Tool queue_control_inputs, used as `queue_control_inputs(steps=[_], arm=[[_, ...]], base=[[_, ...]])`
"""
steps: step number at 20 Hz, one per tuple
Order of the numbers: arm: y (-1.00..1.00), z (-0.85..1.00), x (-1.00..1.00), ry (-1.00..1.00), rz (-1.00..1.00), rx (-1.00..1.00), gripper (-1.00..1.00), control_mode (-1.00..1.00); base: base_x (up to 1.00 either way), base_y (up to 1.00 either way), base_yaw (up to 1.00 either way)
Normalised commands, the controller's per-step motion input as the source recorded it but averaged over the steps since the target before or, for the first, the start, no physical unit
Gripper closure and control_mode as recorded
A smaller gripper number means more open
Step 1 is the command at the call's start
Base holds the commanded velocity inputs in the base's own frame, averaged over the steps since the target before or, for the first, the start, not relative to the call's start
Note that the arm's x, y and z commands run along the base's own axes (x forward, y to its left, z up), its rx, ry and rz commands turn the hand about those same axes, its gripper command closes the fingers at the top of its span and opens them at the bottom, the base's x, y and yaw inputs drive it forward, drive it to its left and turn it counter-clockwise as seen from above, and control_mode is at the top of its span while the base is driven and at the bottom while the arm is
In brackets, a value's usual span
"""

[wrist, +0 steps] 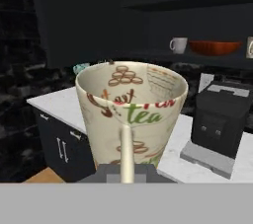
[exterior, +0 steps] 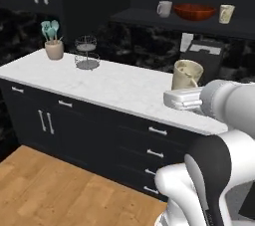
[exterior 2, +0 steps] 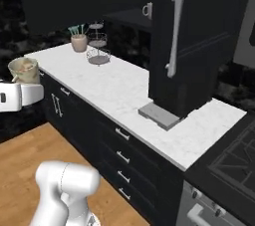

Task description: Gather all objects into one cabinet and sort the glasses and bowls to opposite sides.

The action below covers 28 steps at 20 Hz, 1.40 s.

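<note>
One cream printed tumbler (wrist: 131, 114) sits clamped upright in the gripper (wrist: 127, 168), above the white marble counter's (exterior: 99, 83) edge, well short of the dark cabinet shelf (exterior: 149, 21). Risk: thin handle grip could slip during the lift.

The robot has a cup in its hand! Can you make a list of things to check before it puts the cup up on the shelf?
1. Cup held: the hand is shut on the tumbler - ok.
2. Cup upright, mouth up - ok.
3. Cup lifted above the counter - ok.
4. Shelf open to reach - ok.
5. Things already on the shelf: a mug, the red bowl and another tumbler stand in a row - ok.
6. Free spot beside the other tumbler, away from the bowl - cannot tell, the shelf runs out of view there.
</note>
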Motion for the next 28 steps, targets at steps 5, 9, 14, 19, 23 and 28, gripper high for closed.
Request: queue_control_inputs(steps=[5,9,14,19,23,28], arm=[[0.0,0.0,0.0,0.0,0.0,0.0,1.0,1.0],[0.0,0.0,0.0,0.0,0.0,0.0,1.0,1.0],[0.0,0.0,0.0,0.0,0.0,0.0,1.0,1.0],[0.0,0.0,0.0,0.0,0.0,0.0,1.0,1.0],[0.0,0.0,0.0,0.0,0.0,0.0,1.0,1.0],[0.0,0.0,0.0,0.0,0.0,0.0,1.0,1.0]], base=[[0.75,0.09,-0.47],[0.17,0.09,-0.47],[0.33,0.33,-0.29],[0.32,0.47,-0.02],[0.57,0.34,0.0],[0.8,0.16,0.01]])
